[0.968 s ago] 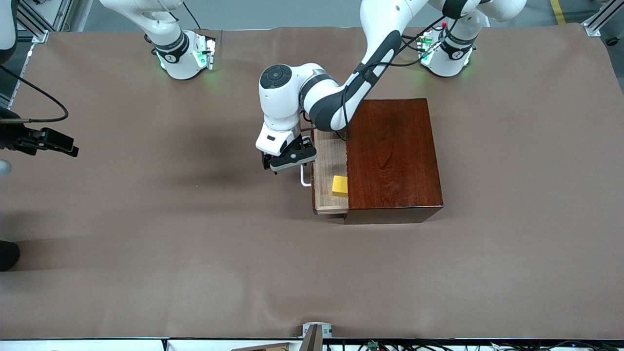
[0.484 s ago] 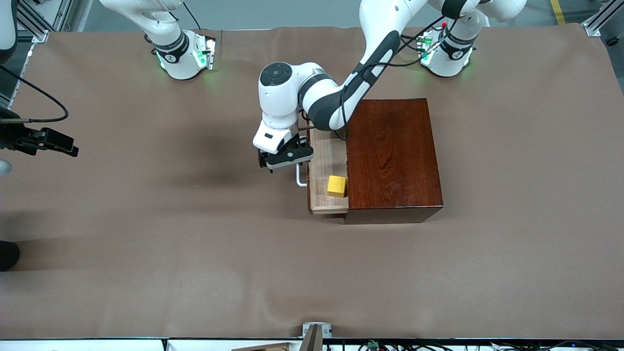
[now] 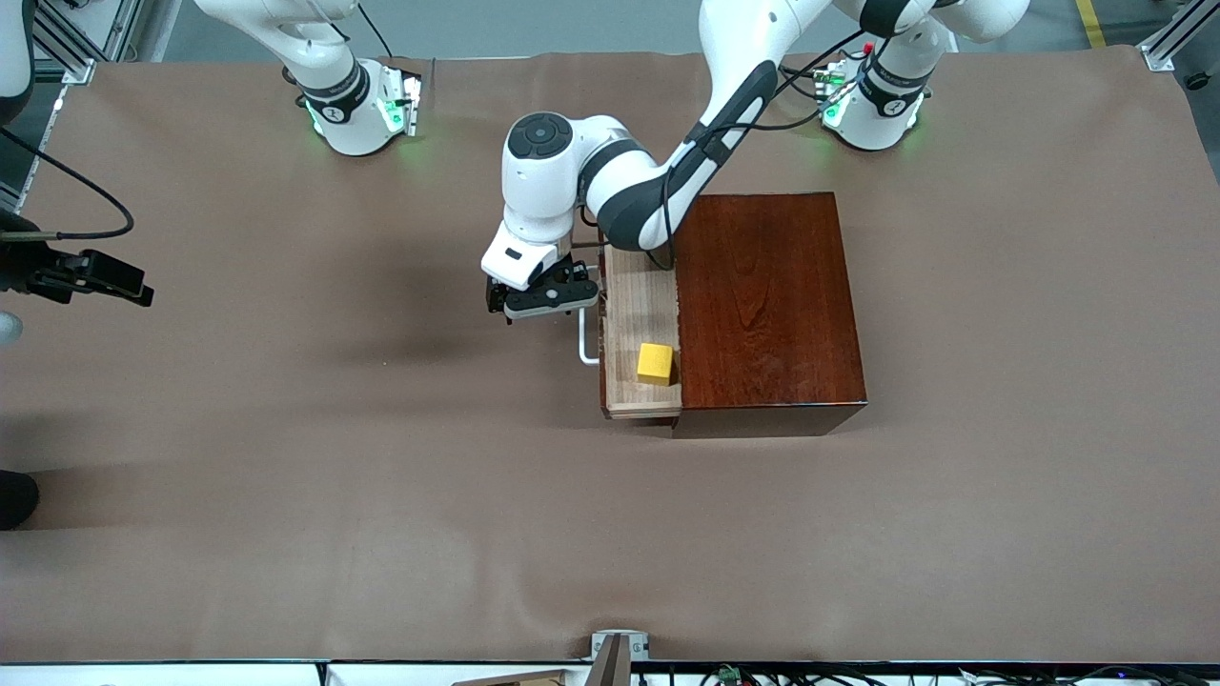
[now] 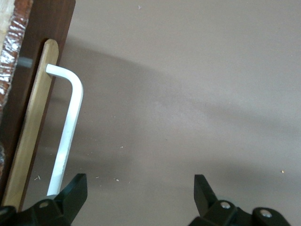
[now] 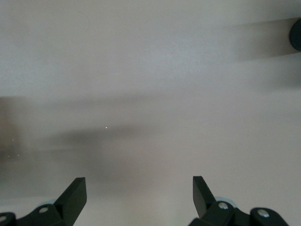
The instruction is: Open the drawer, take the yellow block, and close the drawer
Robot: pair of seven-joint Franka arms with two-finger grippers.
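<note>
The drawer (image 3: 640, 343) stands pulled out of the dark reddish-brown wooden box (image 3: 767, 305), on the side that faces the right arm's end of the table, with its pale wood floor showing. The yellow block (image 3: 655, 363) sits in the drawer, close against the box's edge and toward the end of the tray nearer to the front camera. The drawer's white handle (image 3: 585, 338) sticks out from the drawer front; in the left wrist view the handle (image 4: 66, 132) runs along the pale front board, and one black fingertip (image 4: 74, 194) is just beside its end.

The left gripper (image 3: 539, 300) hangs over the table just beside the handle, at the part of the drawer front farther from the front camera. Its fingers are spread apart and grasp nothing; the handle lies outside the gap between them.

The right gripper (image 5: 139, 197) is also spread wide with nothing between its fingers, over bare brown table (image 3: 286, 476). That arm waits, its base (image 3: 357, 105) at the table's edge farthest from the front camera.
</note>
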